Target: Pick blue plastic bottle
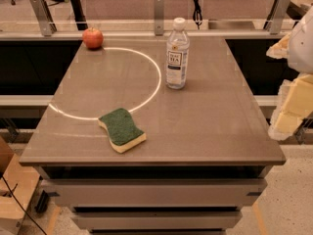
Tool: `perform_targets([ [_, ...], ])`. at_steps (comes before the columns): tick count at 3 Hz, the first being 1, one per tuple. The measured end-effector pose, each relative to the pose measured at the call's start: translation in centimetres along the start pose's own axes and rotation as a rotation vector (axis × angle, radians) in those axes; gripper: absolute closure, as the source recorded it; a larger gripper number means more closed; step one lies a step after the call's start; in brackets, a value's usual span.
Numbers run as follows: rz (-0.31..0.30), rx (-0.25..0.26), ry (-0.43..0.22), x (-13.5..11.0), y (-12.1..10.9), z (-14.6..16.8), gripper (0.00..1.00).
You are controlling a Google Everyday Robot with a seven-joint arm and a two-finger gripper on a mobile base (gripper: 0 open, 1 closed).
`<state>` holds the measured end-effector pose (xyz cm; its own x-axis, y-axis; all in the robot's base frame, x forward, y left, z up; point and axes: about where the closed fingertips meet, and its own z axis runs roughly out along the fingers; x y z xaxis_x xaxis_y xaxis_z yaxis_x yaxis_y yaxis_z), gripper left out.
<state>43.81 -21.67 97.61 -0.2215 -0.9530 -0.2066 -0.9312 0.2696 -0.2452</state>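
The blue plastic bottle (177, 54) stands upright on the grey table (210, 121), back of centre. It is clear, with a white cap and a dark blue-and-white label. My gripper (274, 87) hangs at the right edge of the view, beyond the table's right side and well to the right of the bottle. Its pale yellow fingers (291, 106) stand apart, with nothing between them.
A red apple (92, 37) sits at the table's back left corner. A green-and-yellow sponge (122, 129) lies near the front, left of centre. A bright ring of light marks the left half of the tabletop. A railing with metal posts (158, 13) runs behind the table.
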Motion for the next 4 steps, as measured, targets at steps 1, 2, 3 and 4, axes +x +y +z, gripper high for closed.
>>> perform_targets([
  [1, -0.006, -0.001, -0.009, -0.5, -0.4, 0.7, 0.0],
  [2, -0.02, -0.007, -0.082, -1.9, -1.1, 2.5, 0.0],
  [3, 0.024, 0.014, -0.183, -3.5, -3.6, 4.3, 0.0],
  [4, 0.026, 0.02, -0.195, -3.8, -3.9, 4.5, 0.0],
])
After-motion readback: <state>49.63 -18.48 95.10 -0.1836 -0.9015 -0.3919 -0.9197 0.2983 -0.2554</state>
